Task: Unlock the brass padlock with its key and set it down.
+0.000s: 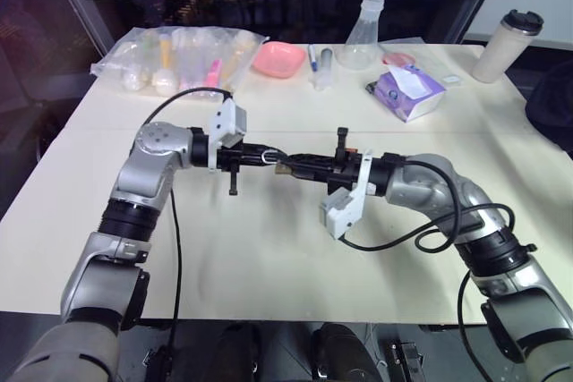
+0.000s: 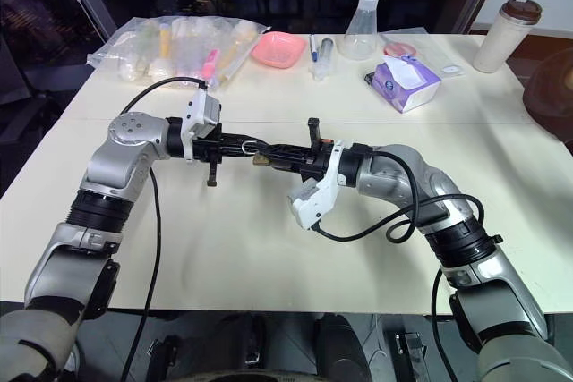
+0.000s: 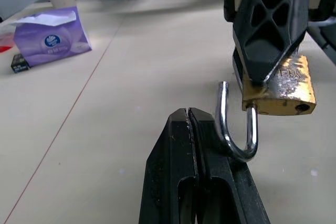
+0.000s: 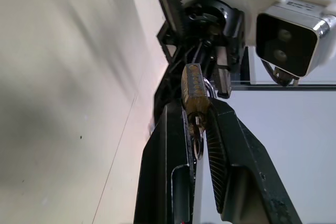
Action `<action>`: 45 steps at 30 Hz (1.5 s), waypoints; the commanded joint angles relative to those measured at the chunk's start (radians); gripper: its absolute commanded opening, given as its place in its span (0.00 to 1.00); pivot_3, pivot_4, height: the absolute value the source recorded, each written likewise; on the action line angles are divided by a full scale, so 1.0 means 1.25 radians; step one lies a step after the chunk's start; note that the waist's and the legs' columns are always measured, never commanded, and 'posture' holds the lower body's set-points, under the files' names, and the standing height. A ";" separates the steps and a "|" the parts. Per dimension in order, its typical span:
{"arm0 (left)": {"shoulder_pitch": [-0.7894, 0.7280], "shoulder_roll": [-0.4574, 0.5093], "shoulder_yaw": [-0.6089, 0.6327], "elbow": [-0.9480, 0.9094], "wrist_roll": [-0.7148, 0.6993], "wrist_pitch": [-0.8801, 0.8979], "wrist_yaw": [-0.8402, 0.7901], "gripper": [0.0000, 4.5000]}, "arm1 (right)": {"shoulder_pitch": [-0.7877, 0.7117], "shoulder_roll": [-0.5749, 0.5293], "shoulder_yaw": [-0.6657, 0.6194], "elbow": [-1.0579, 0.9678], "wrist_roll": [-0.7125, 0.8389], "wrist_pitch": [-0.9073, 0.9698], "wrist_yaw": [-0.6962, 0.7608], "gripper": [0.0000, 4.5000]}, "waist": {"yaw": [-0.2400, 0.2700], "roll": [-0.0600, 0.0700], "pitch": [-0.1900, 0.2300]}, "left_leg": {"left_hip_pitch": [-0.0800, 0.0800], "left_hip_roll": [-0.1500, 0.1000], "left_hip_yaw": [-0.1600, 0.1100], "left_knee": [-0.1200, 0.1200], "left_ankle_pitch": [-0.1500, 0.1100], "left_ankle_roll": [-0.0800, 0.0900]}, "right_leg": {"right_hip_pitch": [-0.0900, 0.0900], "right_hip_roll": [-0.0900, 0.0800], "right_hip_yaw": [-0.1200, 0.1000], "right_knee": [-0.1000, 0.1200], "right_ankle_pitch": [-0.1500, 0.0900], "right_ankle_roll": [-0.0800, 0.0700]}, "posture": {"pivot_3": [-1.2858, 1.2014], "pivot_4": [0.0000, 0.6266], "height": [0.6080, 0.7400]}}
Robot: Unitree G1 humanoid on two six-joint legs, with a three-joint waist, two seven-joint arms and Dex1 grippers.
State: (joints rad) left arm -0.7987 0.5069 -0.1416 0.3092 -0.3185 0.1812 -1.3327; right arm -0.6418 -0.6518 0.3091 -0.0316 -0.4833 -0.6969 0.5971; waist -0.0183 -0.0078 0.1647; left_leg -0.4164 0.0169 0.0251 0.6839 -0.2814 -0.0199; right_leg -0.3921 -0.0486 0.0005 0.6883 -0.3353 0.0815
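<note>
Above the middle of the table, my two grippers meet tip to tip. My right gripper (image 4: 194,107) is shut on the brass padlock (image 3: 279,92), gripping its golden body between both fingers. The silvery shackle (image 3: 236,142) stands open, with one end free of the body. Its curve lies against the side of my left gripper (image 3: 189,114), which is shut with nothing showing between its fingers. A small ring and a bit of metal (image 4: 197,139), possibly the key, hang under the padlock between the right fingers. In the head views the padlock (image 1: 283,167) is a tiny speck between the fingertips.
Along the far edge of the cream table (image 1: 269,248) stand a clear bag of items (image 1: 179,58), a pink bowl (image 1: 277,58), a glass flask (image 1: 363,38), a purple tissue box (image 1: 407,93) and a lidded cup (image 1: 506,46).
</note>
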 commanded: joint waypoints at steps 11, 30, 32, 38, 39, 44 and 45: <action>0.039 0.109 0.037 0.040 0.057 -0.088 0.005 0.00 | 0.031 0.016 -0.007 0.132 0.017 0.001 -0.040 0.00 | 0.003 0.000 0.000 | 0.000 0.000 0.000 0.000 0.000 0.000 | 0.000 0.000 0.000 0.000 0.000 0.000 | 0.52 0.24 1.00; 0.094 0.127 0.064 -0.074 0.027 -0.023 0.044 0.00 | -0.011 0.096 0.119 0.513 -0.144 -0.101 -0.230 0.52 | -0.002 0.000 0.000 | 0.003 0.000 0.001 0.000 0.000 0.000 | 0.002 0.000 0.001 0.001 0.000 0.000 | 0.52 0.24 1.00; 0.098 0.127 0.064 -0.081 0.025 -0.018 0.046 0.00 | -0.006 0.085 0.129 0.505 -0.161 -0.112 -0.240 0.75 | -0.002 0.000 0.000 | 0.004 0.000 0.001 0.000 0.000 0.000 | 0.002 0.000 0.001 0.001 0.000 0.000 | 0.52 0.24 1.00; 0.103 0.136 0.060 -0.111 -0.003 0.032 0.020 0.00 | 0.051 0.000 0.122 0.359 -0.158 -0.135 -0.206 0.99 | 0.006 0.000 0.000 | 0.005 0.000 0.001 -0.001 0.000 0.000 | 0.004 0.000 0.002 0.001 0.000 0.000 | 0.52 0.24 1.00; 0.107 0.143 0.058 -0.122 -0.011 0.048 0.010 0.00 | 0.068 -0.023 0.112 0.318 -0.143 -0.136 -0.190 0.99 | 0.006 0.000 0.000 | 0.005 0.000 0.001 -0.001 0.000 0.000 | 0.004 0.000 0.002 0.001 0.000 0.000 | 0.52 0.24 1.00; 0.135 0.185 0.050 -0.165 -0.014 0.073 -0.031 0.00 | 0.147 -0.130 0.055 0.113 -0.017 -0.081 -0.075 0.99 | 0.003 0.000 0.000 | 0.004 0.000 0.001 -0.001 -0.001 0.001 | 0.004 -0.001 0.002 0.000 0.000 0.000 | 0.52 0.24 1.00; 0.141 0.193 0.050 -0.168 -0.011 0.073 -0.033 0.00 | 0.158 -0.152 0.040 0.059 0.038 -0.039 -0.031 0.99 | 0.003 0.000 0.000 | 0.004 0.000 0.001 -0.001 -0.001 0.001 | 0.004 -0.001 0.002 0.000 0.000 0.000 | 0.52 0.24 1.00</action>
State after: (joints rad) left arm -0.6246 0.7318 -0.0933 0.1315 -0.3263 0.2756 -1.3642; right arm -0.4468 -0.8219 0.3994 0.1391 -0.5281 -0.7930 0.4973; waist -0.0141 -0.0080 0.1644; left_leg -0.4105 0.0170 0.0267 0.6829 -0.2849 -0.0138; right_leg -0.3869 -0.0491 0.0027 0.6885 -0.3354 0.0815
